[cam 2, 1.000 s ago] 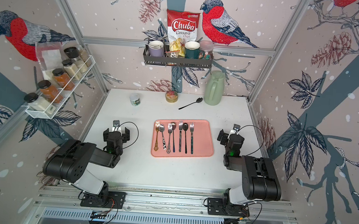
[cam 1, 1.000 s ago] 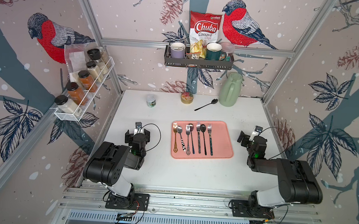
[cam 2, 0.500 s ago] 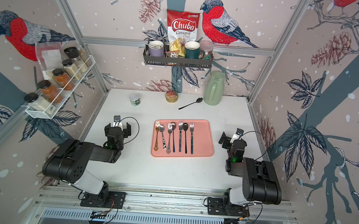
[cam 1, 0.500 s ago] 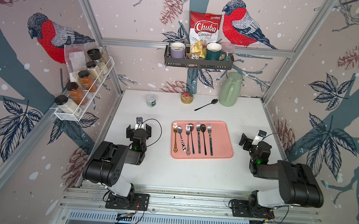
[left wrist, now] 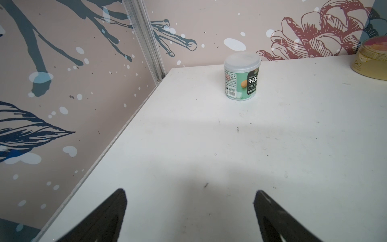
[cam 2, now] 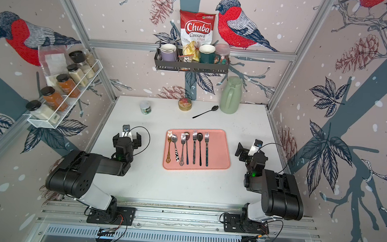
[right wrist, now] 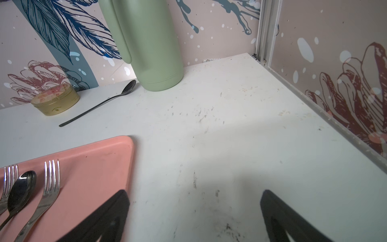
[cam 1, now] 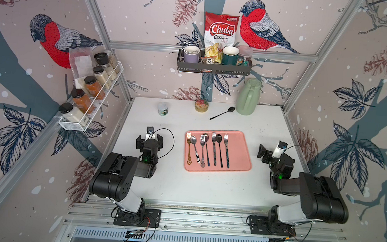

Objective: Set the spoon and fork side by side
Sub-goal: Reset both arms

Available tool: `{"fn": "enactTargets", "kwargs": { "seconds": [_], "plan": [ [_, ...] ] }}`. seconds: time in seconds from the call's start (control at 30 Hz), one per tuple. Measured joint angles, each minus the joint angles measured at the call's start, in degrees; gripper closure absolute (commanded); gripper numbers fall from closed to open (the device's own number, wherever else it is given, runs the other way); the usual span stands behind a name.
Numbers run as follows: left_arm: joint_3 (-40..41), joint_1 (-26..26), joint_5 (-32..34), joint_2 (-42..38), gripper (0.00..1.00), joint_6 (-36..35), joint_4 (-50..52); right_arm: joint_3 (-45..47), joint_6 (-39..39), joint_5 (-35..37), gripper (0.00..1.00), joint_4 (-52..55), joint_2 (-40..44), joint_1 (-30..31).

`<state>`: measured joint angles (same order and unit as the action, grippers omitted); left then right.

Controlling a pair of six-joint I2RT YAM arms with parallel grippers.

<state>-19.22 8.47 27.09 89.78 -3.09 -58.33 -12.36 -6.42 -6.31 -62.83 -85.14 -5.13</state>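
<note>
Both my grippers stand with jaws wide apart, holding nothing: the left gripper (left wrist: 191,191) over the table (cam 1: 182,187) near its left edge, the right gripper (right wrist: 194,191) beside the pink tray (cam 1: 239,153). On the tray, rightmost in its row, lies a silver fork (cam 1: 226,150) with dark handle. A thin black spoon (cam 1: 221,113) lies slanted near the table's back edge, its bowl perhaps touching the green jug (cam 1: 248,97).
</note>
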Motion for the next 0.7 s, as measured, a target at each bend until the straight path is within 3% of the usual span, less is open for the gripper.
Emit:
{"fn": "enactTargets", "kwargs": {
  "seconds": [0.23,0.4,0.7],
  "plan": [
    [-0.04,-0.02,-0.02,0.0,0.05,0.13,0.74,-1.99,0.33,-1.25,0.01,1.18,0.09,1.77],
    [0.0,-0.2,-0.2,-0.04,0.04,0.13,1.14,-7.61,0.92,3.45,0.01,7.06,-0.96,4.81],
    [-0.98,-1.14,-1.9,-0.33,0.04,0.33,1.99,-7.87,1.95,7.28,0.01,11.26,-1.03,5.49]
  ]
}}
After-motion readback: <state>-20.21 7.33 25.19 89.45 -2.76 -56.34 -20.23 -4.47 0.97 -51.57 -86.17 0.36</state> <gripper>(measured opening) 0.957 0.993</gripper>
